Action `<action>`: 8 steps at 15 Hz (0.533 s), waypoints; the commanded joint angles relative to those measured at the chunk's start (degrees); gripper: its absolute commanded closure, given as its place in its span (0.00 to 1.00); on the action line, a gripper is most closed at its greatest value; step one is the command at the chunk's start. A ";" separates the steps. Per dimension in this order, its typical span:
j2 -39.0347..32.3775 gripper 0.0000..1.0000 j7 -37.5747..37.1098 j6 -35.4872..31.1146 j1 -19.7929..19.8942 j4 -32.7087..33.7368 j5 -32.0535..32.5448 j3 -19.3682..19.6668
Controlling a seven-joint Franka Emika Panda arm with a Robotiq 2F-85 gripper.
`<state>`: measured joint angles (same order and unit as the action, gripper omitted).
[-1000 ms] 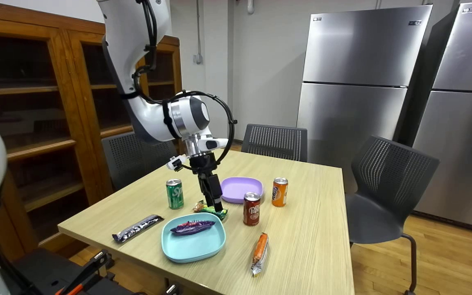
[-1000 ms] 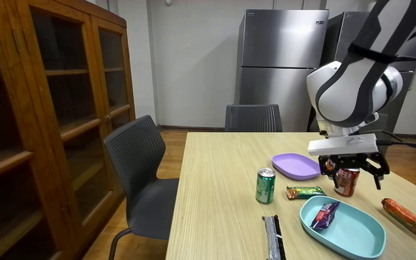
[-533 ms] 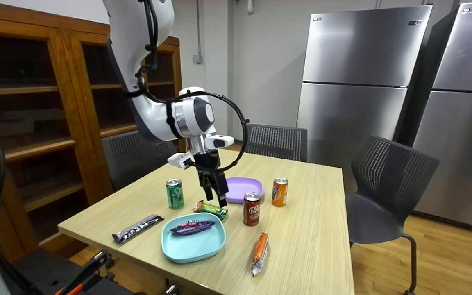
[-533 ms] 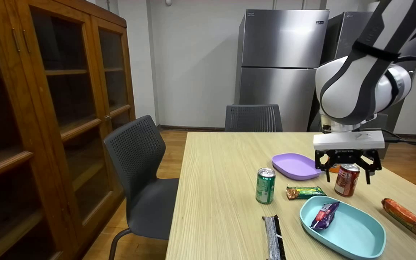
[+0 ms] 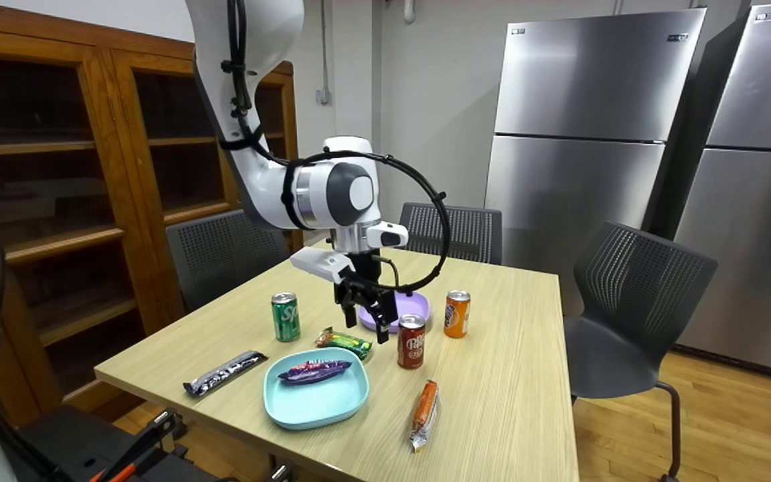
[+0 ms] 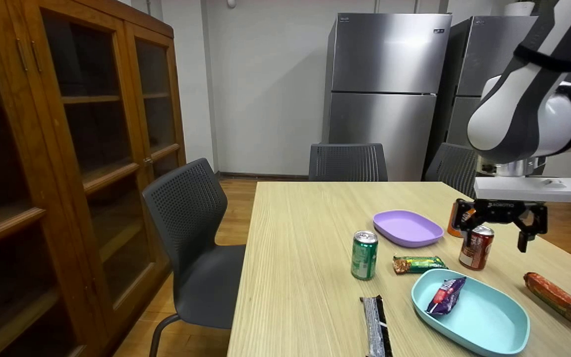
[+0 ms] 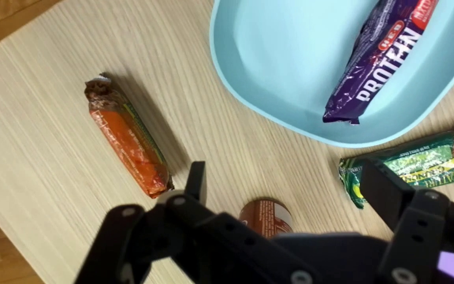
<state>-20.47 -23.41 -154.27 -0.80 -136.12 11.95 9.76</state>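
My gripper [image 5: 366,328] hangs above the table with its jaws wide apart and nothing between them. Nearest is the dark red Dr Pepper can [image 6: 476,250], upright, partly behind one finger in an exterior view; its lower part [image 7: 264,217] shows beyond the gripper body in the wrist view. A green-wrapped granola bar [image 7: 420,165] lies below, partly covered by a fingertip in the wrist view. An orange-wrapped bar [image 7: 128,146] lies on the opposite side. The light blue plate [image 7: 282,59] carries a purple protein bar [image 7: 380,67].
A purple plate [image 6: 407,228] sits farther back, with an orange Fanta can [image 5: 457,314] beside it. A green Sprite can [image 5: 286,318] stands upright, and a silver-black bar [image 5: 225,373] lies near the table edge. Dark chairs [image 5: 626,314] surround the table.
The arm has moved rightward in both exterior views, carrying the open gripper closer to the Dr Pepper can. The gripper has also turned. The objects on the table have not moved.
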 commanded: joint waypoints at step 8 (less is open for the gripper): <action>0.40 0.00 19.70 -0.78 6.85 -0.38 -1.29 2.29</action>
<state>-20.17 -7.19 -154.42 4.76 -136.51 9.79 11.27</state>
